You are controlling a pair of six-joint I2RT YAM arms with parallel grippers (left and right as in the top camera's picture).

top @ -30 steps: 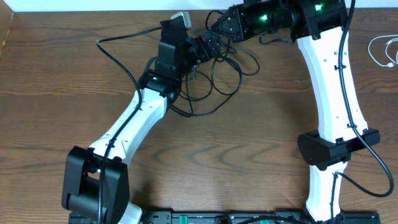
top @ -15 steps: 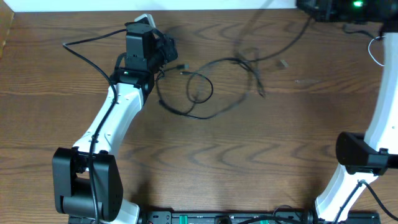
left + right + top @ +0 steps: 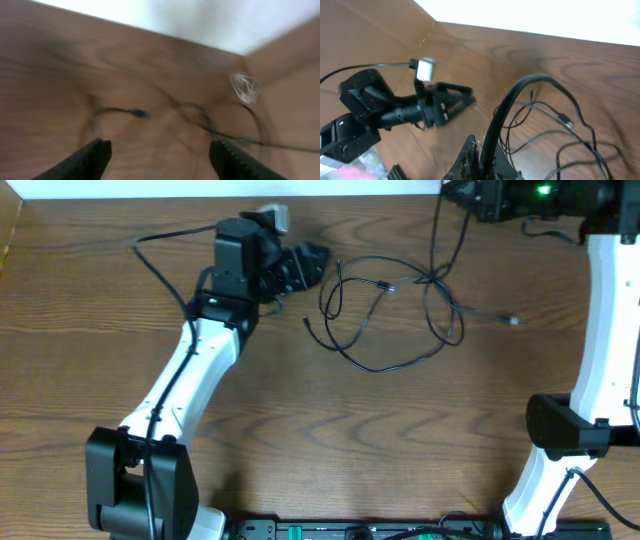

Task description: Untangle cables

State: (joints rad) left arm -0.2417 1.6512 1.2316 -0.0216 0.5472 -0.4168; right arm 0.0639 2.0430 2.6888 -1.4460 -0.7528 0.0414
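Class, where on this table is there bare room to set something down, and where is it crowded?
Free: the table, near half, between left arm and right arm. Crowded: far middle, black cable loops beside the left gripper.

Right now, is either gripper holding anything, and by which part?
The right gripper appears to hold the black cable along its length, not at a plug. The left gripper is open and empty.

On table (image 3: 330,450): cable (image 3: 376,368) beside left gripper (image 3: 318,258)
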